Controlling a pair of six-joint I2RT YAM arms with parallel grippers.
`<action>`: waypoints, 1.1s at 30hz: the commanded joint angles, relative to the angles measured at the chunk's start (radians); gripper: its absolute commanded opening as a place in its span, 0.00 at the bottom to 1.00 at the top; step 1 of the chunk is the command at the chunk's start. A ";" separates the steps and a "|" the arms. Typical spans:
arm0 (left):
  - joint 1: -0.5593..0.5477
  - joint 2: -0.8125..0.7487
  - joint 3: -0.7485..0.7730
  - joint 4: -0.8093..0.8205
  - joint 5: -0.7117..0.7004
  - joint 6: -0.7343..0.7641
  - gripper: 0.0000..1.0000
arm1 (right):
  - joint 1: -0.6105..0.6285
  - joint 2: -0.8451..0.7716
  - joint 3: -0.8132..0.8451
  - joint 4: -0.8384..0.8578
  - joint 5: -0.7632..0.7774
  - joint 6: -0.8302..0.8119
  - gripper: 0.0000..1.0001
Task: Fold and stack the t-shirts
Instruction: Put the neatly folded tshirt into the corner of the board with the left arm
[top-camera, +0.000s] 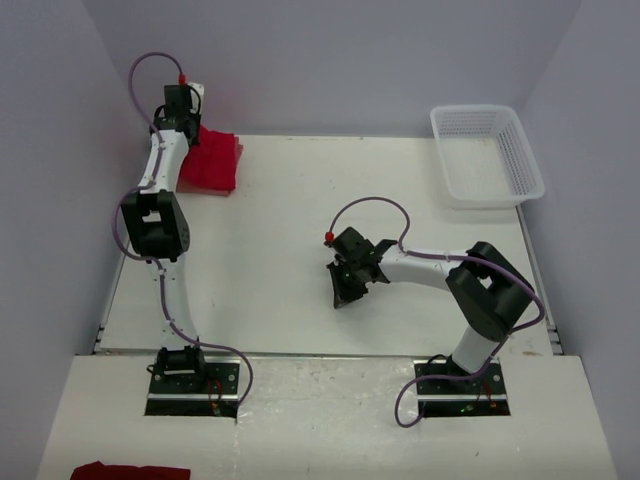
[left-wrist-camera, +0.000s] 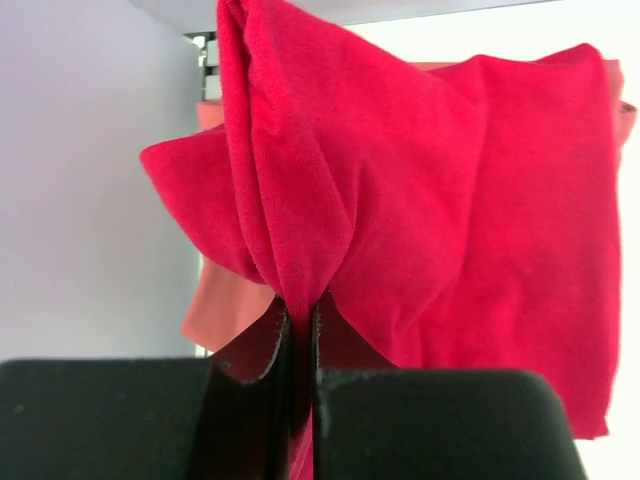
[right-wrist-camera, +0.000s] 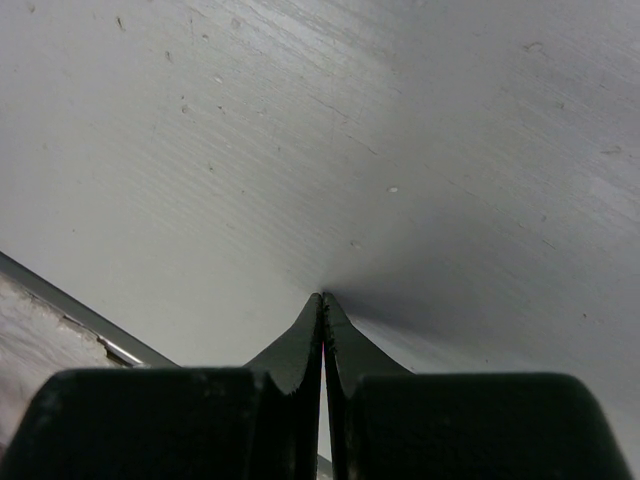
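Top external view: the left end effector (top-camera: 190, 125) sits at the 11 o'clock corner of the bench (top-camera: 270, 220), clenched on a bunched fold of the bright red t-shirt (top-camera: 212, 160). Left wrist view: the salmon-red t-shirt (left-wrist-camera: 225, 310) shows behind it at 9 o'clock. The right end effector (top-camera: 345, 292) is clenched, holding nothing, near bench centre. The white basket (top-camera: 490, 198) occupies the 1 o'clock corner.

Links (top-camera: 162, 160): white tubes
Joints (top-camera: 155, 225): bulky black housings
Cables (top-camera: 375, 199): purple, red-tipped
Fingers (right-wrist-camera: 295, 350): black, tapered
Bases (top-camera: 190, 388): black plates
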 joint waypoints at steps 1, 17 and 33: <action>0.023 -0.009 -0.007 0.091 -0.059 0.038 0.00 | -0.005 0.005 0.026 -0.039 0.024 -0.032 0.00; 0.050 0.074 0.019 0.134 -0.128 0.064 0.00 | -0.010 0.000 0.024 -0.051 0.011 -0.043 0.00; 0.069 -0.015 -0.222 0.514 -0.353 0.067 0.81 | -0.012 0.000 0.006 -0.048 -0.026 -0.047 0.00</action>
